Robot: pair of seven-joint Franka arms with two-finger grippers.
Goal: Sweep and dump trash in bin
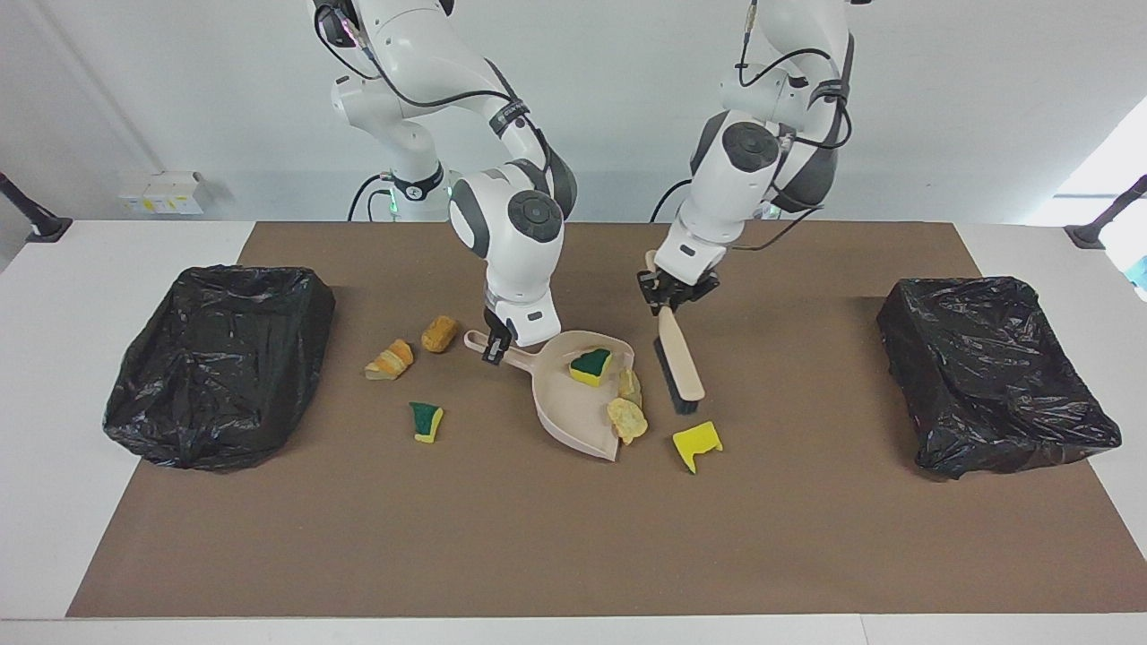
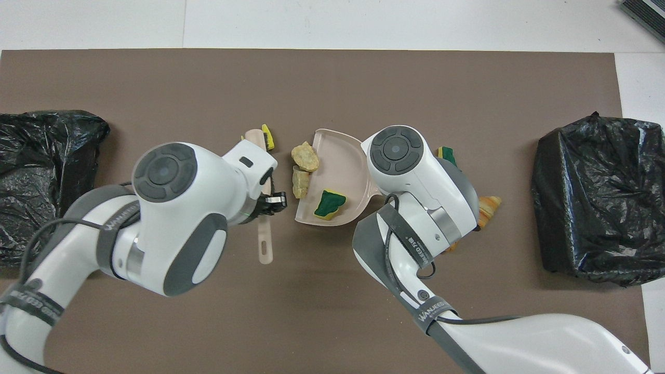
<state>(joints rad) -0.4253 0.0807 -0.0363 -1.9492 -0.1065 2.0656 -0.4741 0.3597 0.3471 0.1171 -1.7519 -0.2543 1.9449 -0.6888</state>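
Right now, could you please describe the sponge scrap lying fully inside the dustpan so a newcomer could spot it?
Find the beige dustpan at the brown mat's middle. The scrap lies in it, near the handle. It shows a dark green top over yellow; the two tan scraps sit at the pan's open lip.

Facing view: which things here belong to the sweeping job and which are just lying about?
Job: sponge scraps, dustpan in right gripper, brush in left gripper, black bins.
Lying about: white box and black clamp off the mat.
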